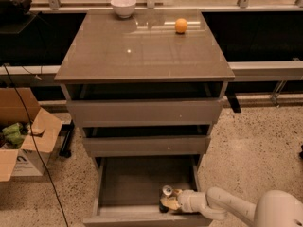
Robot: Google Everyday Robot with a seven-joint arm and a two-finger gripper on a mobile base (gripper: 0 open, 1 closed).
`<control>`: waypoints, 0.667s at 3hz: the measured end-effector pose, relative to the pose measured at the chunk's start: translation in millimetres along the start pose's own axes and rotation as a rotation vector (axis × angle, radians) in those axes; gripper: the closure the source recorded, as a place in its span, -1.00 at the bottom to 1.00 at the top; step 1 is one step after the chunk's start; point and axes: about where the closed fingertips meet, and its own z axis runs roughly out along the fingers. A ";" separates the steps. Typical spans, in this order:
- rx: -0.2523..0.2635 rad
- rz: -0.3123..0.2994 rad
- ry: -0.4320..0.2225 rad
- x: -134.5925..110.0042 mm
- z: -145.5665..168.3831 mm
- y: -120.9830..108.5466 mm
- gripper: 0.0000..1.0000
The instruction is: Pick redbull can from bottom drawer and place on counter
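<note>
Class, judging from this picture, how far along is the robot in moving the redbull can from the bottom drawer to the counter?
Done: the bottom drawer stands open. In hand: the gripper is down in its front right corner, at the redbull can. Left: lifting the can out and setting it on the counter.

warm, dim indoor light from above; the glossy tabletop [142, 56] shows bright glare spots and reflections. drawer recesses [142, 91] lie in shadow, the claw [169, 203] low in the dusky bottom drawer [135, 181].
</note>
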 end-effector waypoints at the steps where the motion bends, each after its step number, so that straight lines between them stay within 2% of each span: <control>1: -0.046 0.024 -0.078 -36.6 -18.5 23.6 0.93; 2: -0.101 -0.024 -0.154 -100.0 -64.1 62.1 1.00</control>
